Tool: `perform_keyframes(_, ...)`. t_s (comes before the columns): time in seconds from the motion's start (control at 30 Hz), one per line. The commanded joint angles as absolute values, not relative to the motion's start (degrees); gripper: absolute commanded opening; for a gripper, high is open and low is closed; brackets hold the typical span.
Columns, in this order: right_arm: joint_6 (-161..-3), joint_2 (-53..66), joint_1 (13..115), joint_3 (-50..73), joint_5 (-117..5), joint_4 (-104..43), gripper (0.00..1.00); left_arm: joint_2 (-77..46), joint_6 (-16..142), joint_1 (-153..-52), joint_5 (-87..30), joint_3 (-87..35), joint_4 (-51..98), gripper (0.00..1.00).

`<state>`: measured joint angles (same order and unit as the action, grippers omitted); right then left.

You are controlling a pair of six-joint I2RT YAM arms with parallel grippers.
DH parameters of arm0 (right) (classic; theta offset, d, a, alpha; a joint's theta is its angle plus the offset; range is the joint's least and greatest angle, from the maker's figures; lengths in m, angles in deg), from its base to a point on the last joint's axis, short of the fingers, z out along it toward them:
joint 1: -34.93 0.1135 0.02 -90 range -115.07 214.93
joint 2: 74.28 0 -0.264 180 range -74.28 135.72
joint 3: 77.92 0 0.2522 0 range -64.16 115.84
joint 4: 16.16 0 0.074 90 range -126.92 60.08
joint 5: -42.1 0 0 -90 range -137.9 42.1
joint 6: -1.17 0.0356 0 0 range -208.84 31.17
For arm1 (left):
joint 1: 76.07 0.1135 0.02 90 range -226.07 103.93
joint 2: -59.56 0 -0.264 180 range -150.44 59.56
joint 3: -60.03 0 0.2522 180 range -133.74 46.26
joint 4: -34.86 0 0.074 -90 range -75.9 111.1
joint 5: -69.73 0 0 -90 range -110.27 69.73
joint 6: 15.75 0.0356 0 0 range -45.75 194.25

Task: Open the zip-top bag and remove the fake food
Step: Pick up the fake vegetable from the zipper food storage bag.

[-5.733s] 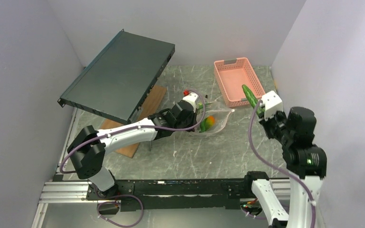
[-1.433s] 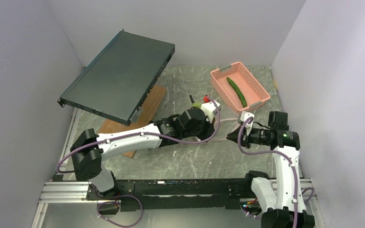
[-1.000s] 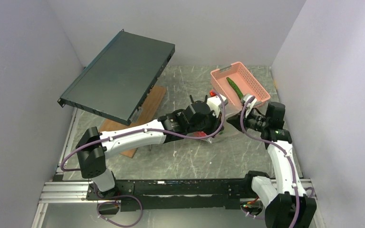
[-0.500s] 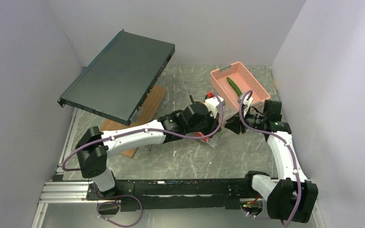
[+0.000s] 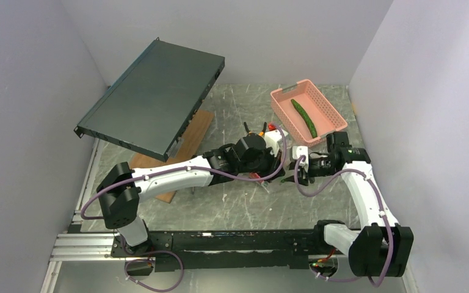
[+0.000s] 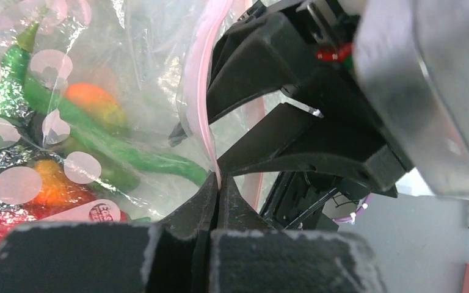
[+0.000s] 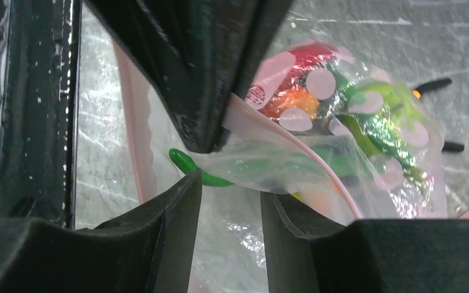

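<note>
The left gripper [image 6: 218, 183] pinches the bag [image 7: 269, 165] by its pink strip, at the middle of the bench [image 5: 238, 204]. The right gripper [image 7: 231, 207], jaws apart, straddles a green tip [image 7: 186, 163]. One cucumber [image 5: 304, 118] lies in the far basket [image 5: 320, 108]; the other food [image 6: 67, 146] sits bagged.

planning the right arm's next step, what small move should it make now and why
Probably ease the right gripper forward and close on the pepper tip. The left gripper pinches the zip-top bag by its pink strip, the right jaws stand open at the mouth, and that green tip shows just ahead of them.
</note>
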<state>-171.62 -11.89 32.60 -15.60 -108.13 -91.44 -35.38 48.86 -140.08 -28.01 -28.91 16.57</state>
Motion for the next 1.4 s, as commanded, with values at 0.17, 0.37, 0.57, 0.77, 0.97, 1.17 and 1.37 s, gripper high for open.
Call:
perform_keyframes(0.17, -186.7, -13.6, 38.9, -16.1, -106.0, -95.7, 0.47, -30.8, 47.1, -140.6, -30.8, -27.5, 20.0, 0.0)
perform_keyframes(0.37, -191.9, -12.4, 39.2, -16.3, -103.0, -98.4, 0.48, -29.9, 46.3, -140.6, -31.3, -25.9, 21.3, 0.0)
perform_keyframes(0.57, -191.5, -13.7, 40.4, -20.2, -104.3, -92.4, 0.48, -29.5, 44.6, -140.7, -32.5, -24.2, 24.3, 0.0)
perform_keyframes(0.77, -193.5, -15.0, 40.7, -25.1, -108.2, -85.0, 0.51, -28.6, 43.3, -140.9, -32.6, -22.0, 26.3, 0.0)
perform_keyframes(0.97, -193.5, -17.0, 40.8, -28.6, -110.6, -77.3, 0.58, -27.7, 42.6, -141.1, -32.3, -20.5, 28.1, 0.0)
perform_keyframes(1.17, -193.0, -16.5, 40.8, -30.0, -113.3, -73.6, 0.6, -27.2, 42.0, -141.4, -32.2, -19.7, 29.8, 0.0)
perform_keyframes(1.37, -191.6, -14.7, 41.1, -30.9, -115.8, -70.6, 0.6, -26.7, 41.4, -141.6, -31.5, -18.5, 32.0, 0.0)
